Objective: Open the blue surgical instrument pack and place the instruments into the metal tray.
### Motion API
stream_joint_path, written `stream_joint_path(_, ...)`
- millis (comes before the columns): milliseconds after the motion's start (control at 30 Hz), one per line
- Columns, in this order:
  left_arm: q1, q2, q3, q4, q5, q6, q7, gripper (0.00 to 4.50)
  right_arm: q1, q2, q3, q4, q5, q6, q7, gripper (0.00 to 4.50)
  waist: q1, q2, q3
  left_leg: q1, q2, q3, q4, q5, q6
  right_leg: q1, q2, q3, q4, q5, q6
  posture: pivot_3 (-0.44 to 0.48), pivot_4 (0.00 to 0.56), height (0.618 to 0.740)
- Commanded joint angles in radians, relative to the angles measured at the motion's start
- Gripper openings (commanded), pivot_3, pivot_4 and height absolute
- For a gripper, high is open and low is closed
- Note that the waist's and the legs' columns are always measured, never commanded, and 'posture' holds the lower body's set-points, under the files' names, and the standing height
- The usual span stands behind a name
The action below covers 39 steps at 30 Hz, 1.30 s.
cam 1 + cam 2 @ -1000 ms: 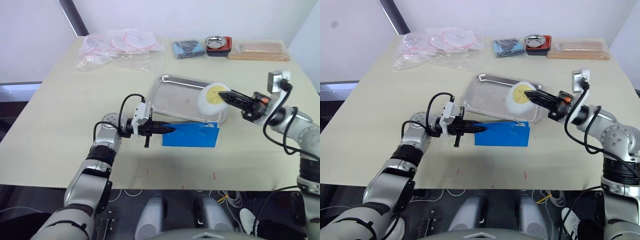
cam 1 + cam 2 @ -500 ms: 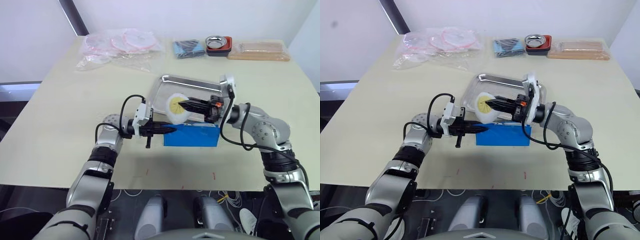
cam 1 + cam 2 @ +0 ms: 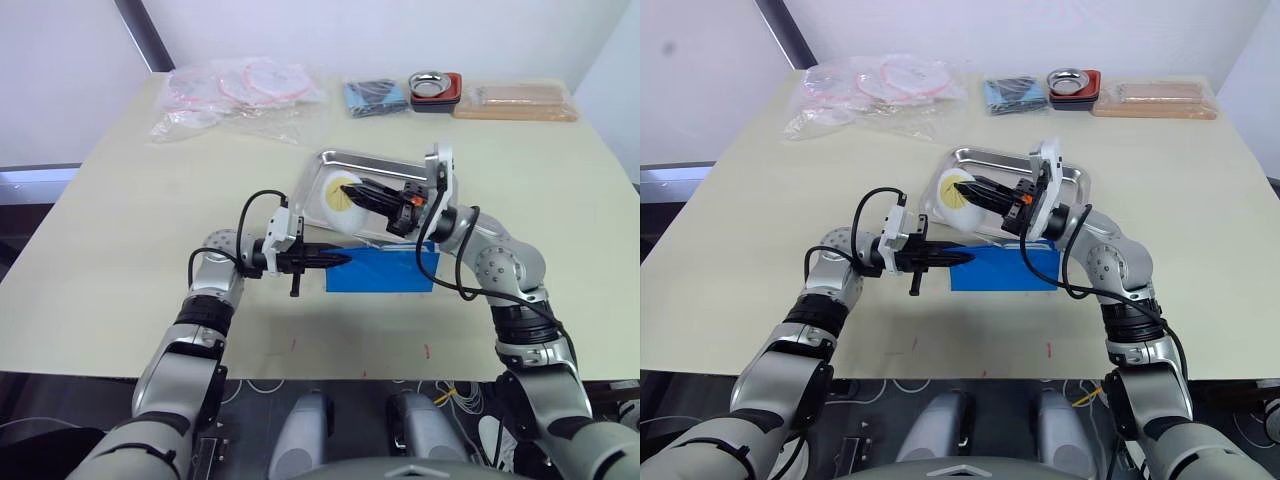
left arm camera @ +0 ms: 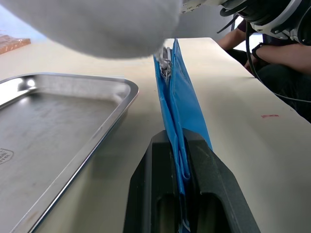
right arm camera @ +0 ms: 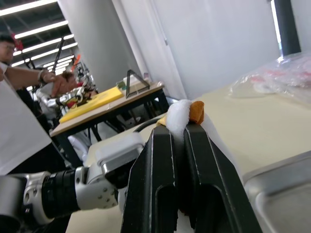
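Blue surgical instrument pack (image 3: 381,270) flat, bright blue, left fingers (image 4: 165,179) clenched on edge; right fingers (image 5: 160,194) grasping white-yellow pad (image 3: 343,200).

Clear plastic bags (image 3: 240,95), red-held bowl (image 3: 436,88) and wooden board (image 3: 515,101) line the table's far edge.

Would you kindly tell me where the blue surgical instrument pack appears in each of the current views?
Left eye view: blue surgical instrument pack at centre, just in front of the metal tray.
Right eye view: centre, same spot.
Left wrist view: edge-on, pinched in the left gripper.
Right wrist view: not in it.
Shared landmark: the metal tray.
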Motion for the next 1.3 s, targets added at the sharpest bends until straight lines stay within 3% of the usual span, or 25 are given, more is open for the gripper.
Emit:
stream_joint_path(33,0.01,-0.017,-0.023,-0.025,0.031,-0.003,-0.043,0.0,-0.057,0.05,-0.029,-0.058,0.043,-0.041,-0.023,0.07,0.001,0.0,0.0,0.0,0.0,0.0,0.0,0.0,0.0,0.0,0.0,0.0,0.0,0.0,0.0,0.0,0.15,0.74)
stream_joint_path(433,0.007,-0.02,-0.025,-0.016,0.04,-0.012,-0.048,0.0,-0.061,0.073,-0.056,-0.099,0.07,-0.031,-0.04,0.07,0.001,0.0,0.0,0.0,0.0,0.0,0.0,0.0,0.0,0.0,0.0,0.0,0.0,0.0,0.0,0.0,0.15,0.74)
stream_joint_path(933,0.012,-0.032,-0.022,-0.014,0.042,-0.015,-0.043,0.0,-0.053,0.086,0.076,-0.068,-0.092,-0.127,-0.003,0.07,0.001,0.0,0.0,0.0,0.0,0.0,0.0,0.0,0.0,0.0,0.0,0.0,0.0,0.0,0.0,0.0,0.15,0.74)
stream_joint_path(1300,0.024,-0.029,-0.02,-0.017,0.053,-0.018,-0.048,0.0,0.075,-0.127,0.11,-0.178,-0.01,-0.037,0.246,0.07,0.002,0.0,0.0,0.0,0.0,-0.001,0.0,0.0,0.0,0.0,-0.001,0.0,-0.001,0.0,0.0,0.0,0.15,0.74)
